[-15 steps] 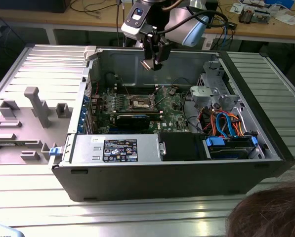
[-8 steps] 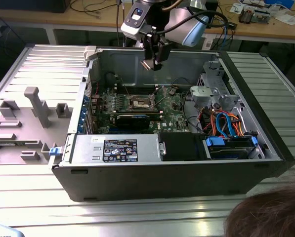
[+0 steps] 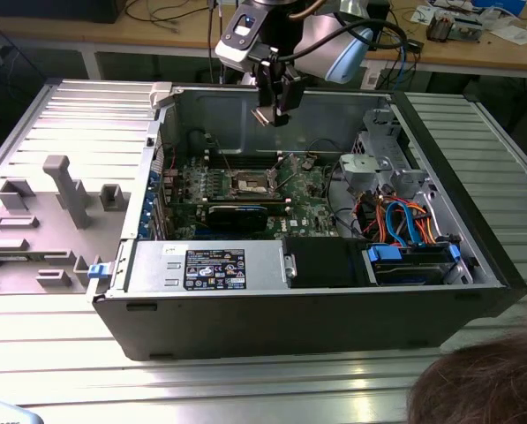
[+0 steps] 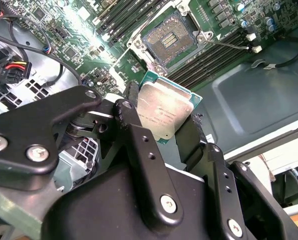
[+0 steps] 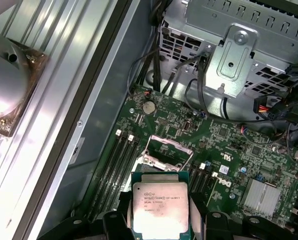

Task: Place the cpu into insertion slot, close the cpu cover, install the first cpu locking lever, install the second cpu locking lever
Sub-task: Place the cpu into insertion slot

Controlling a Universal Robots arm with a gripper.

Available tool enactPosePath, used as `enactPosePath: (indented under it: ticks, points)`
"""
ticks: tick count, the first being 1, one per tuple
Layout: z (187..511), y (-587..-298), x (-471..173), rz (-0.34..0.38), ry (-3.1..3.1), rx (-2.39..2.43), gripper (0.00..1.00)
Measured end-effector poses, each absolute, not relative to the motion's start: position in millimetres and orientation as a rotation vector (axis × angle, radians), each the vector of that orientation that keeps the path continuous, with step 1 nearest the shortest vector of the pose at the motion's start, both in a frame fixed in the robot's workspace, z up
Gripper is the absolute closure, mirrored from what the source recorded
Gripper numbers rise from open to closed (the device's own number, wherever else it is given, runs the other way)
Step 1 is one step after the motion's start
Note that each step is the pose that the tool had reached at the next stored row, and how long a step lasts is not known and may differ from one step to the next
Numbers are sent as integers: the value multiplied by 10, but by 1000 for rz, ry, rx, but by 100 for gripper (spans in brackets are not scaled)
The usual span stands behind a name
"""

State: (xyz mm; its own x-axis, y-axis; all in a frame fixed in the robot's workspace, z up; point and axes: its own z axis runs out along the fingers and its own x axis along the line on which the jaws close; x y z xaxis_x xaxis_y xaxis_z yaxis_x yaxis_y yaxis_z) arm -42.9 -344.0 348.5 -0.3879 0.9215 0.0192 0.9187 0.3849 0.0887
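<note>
Pinching flat silvery cpu, black end effector

Open case lying on the table, motherboard flat on its floor. The insertion slot sits mid-board (memory slots flank it in the first wrist view). The cpu hangs between the gripper fingers, above the slot and well apart from it. Drive cage at the exterior view's right, power supply along the near wall.

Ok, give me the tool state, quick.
Tool: shut on the cpu, which is not yet in the slot.
</note>
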Motion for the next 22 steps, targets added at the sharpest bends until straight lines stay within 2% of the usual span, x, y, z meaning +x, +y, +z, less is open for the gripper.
enactPosePath:
  ticks: [22]
  points:
    - [3479, -3440, -429, 131, 2553, 1765, 46]
